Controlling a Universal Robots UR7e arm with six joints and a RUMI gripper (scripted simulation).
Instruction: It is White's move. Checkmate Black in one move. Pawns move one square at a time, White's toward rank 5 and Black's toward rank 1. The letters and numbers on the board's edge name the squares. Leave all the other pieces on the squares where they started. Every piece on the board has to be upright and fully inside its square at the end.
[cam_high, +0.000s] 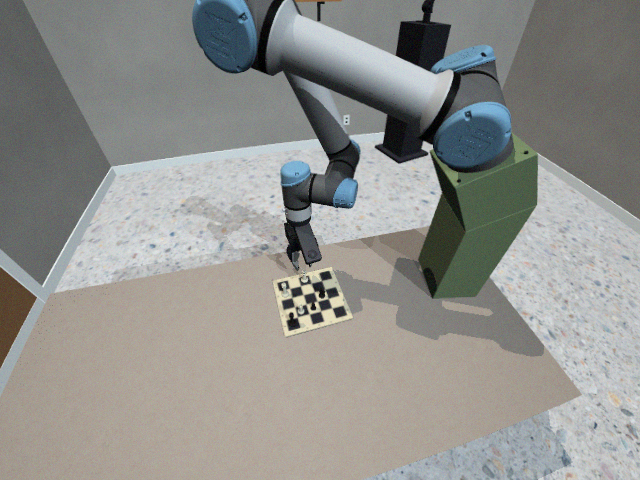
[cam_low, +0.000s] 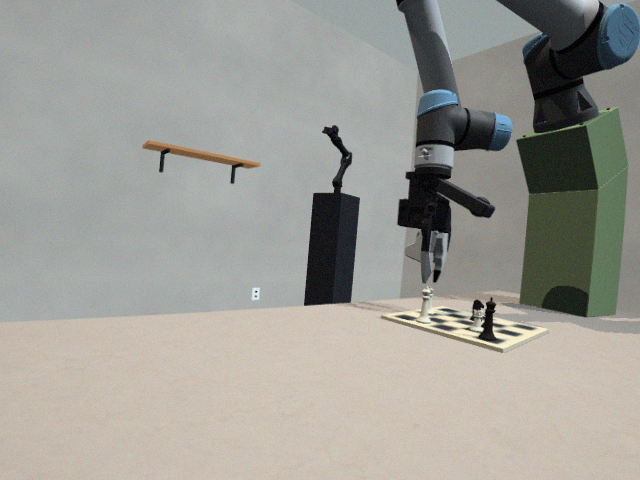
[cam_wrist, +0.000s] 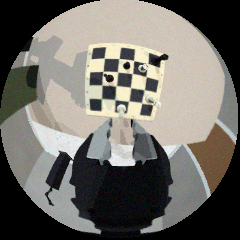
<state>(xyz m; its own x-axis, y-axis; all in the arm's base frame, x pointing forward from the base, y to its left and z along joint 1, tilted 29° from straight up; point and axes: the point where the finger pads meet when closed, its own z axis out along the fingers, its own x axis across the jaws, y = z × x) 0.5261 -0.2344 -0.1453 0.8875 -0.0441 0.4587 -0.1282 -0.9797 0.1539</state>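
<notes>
I held the gripper (cam_low: 431, 276), fingers part-closed on nothing, directly above the white piece (cam_low: 425, 304); the grasp called for descent.

Top looks down from afar, exterior low sideways, wrist straight down; all share the chessboard (cam_high: 312, 300).

Walls (cam_low: 155, 248) plain grey, with a white skirting (cam_high: 206, 157) at floor level. Floor (cam_high: 170, 206) speckled terrazzo. 1 wooden shelf (cam_low: 200, 154) on 2 dark brackets; a white wall socket (cam_low: 255, 293) beside a black pedestal (cam_low: 330, 248)
</notes>
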